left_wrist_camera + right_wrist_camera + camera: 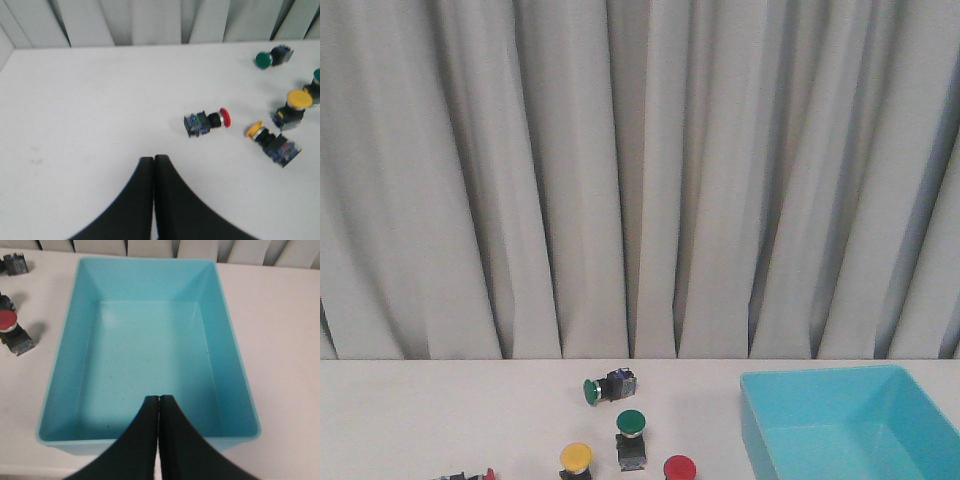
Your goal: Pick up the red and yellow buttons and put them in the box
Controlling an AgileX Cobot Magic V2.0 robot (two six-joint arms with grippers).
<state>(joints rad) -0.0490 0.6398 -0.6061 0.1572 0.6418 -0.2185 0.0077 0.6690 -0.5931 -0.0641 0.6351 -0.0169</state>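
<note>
The left gripper (153, 160) is closed and empty, hovering over bare table (75, 100). The nearest target, a red button lying on its side (207, 121), sits at about 2 o'clock from the fingertips in the left wrist view. Its long axis runs crosswise, cap pointing toward the other buttons. A tipped yellow button (270, 140) lies just to the right of it.

The right gripper (159, 400) is closed and empty above the cyan box (60, 370), which holds nothing. The left arm is judged nearer; its jaws must open first.
</note>
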